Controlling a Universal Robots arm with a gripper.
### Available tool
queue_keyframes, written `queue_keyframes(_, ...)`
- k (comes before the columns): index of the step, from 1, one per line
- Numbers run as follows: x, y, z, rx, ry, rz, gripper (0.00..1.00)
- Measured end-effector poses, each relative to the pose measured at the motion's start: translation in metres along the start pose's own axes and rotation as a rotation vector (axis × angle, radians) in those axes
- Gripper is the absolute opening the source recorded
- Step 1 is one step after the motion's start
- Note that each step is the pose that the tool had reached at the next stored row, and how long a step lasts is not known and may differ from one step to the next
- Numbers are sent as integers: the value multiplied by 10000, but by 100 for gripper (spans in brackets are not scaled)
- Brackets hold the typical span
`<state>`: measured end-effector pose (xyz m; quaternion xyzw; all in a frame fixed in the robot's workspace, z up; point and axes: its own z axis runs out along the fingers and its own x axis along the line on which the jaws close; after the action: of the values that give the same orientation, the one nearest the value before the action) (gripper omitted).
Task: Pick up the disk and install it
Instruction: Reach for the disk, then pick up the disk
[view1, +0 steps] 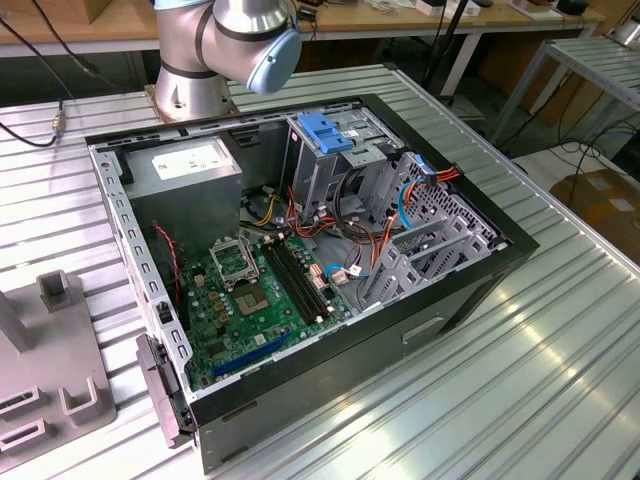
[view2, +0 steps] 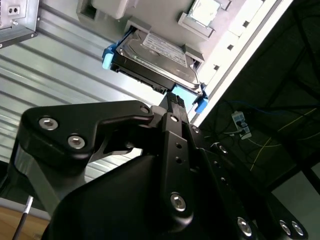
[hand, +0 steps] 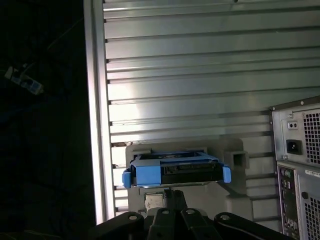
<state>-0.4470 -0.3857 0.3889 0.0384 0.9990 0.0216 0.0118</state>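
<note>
The disk (hand: 176, 170), a grey-metal hard drive in a blue carrier frame, is shown in both wrist views standing upright in a grey moulded holder (hand: 236, 172) at the edge of the ribbed metal table (hand: 190, 65), near the rear of the computer case (hand: 300, 160). It is placed directly ahead of the gripper (hand: 172, 196) and close to it, with one broad, blue-tabbed edge turned toward it. The long axis runs left to right in the first wrist view, and the gripper is clenched. In the exterior view the opened case is centred in frame.

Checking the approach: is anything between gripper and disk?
Nothing shows between them: in the second wrist view the gripper is right at the disk.
</note>
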Motion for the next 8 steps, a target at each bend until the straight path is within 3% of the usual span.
queue_keyframes(3,94,10,5,0,1,0,10)
queue_keyframes(8,107,10,5,0,1,-1,10)
